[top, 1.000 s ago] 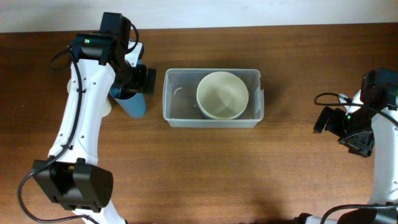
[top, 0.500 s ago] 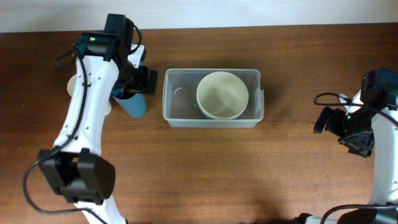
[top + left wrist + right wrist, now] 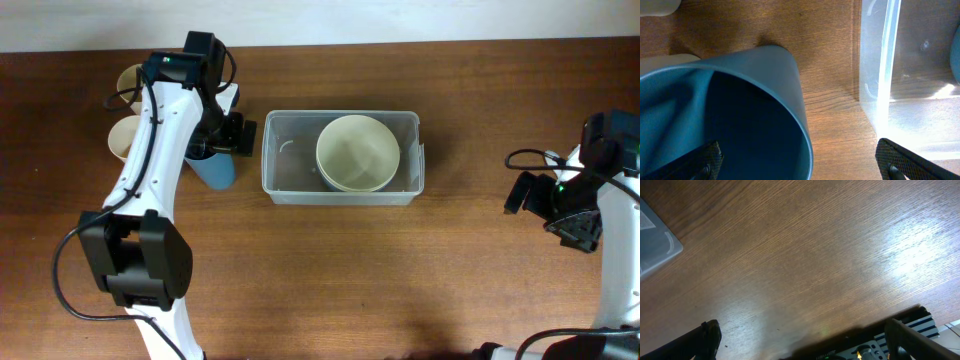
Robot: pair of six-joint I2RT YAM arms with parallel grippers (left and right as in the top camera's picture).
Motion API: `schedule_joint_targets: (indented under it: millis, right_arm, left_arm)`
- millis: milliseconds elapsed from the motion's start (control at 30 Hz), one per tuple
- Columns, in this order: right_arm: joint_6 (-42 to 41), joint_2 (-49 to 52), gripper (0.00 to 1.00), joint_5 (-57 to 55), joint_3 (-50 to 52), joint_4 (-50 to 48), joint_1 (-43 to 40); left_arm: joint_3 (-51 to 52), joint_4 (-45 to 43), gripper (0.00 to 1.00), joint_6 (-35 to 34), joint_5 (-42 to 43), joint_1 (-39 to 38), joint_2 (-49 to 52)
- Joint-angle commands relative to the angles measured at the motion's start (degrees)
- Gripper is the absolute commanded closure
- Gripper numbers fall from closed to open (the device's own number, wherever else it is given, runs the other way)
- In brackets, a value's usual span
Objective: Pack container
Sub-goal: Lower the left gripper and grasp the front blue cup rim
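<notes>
The clear rectangular container (image 3: 285, 180) stands mid-table with a cream bowl (image 3: 358, 152) inside its right half. Just left of it is an upright blue cup (image 3: 214, 170). My left gripper (image 3: 222, 140) hangs open over the cup's right rim. In the left wrist view the blue cup (image 3: 740, 110) fills the left side. One finger (image 3: 700, 160) is over its inside and the other (image 3: 895, 160) is by the container (image 3: 910, 75), so the left gripper (image 3: 797, 162) straddles the cup's wall. My right gripper (image 3: 545, 208) is open at the far right, over bare wood (image 3: 805, 340).
Two cream cups (image 3: 130, 80) (image 3: 124, 138) stand left of the left arm, near the back edge. A corner of the container (image 3: 655, 245) shows at the upper left of the right wrist view. The right arm's base and cables sit at the table's right edge.
My left arm has swung toward the back and slightly right, uncovering the two cream cups. The blue cup, container, bowl and right arm have not moved.
</notes>
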State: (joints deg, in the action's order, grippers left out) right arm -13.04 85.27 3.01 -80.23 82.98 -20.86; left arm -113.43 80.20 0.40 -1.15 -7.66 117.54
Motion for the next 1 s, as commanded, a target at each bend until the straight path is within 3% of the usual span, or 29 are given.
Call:
schedule_joint_targets:
  millis: [0,967]
  right_arm:
    - [0.4,-0.5,0.01,-0.5,0.2,-0.1,0.2]
    - [0.4,-0.5,0.01,-0.5,0.2,-0.1,0.2]
  left_arm:
    - [-0.7,-0.5,0.00,0.7,-0.4,-0.2,0.4]
    - [0.1,0.1,0.00,0.7,-0.2,-0.2,1.5]
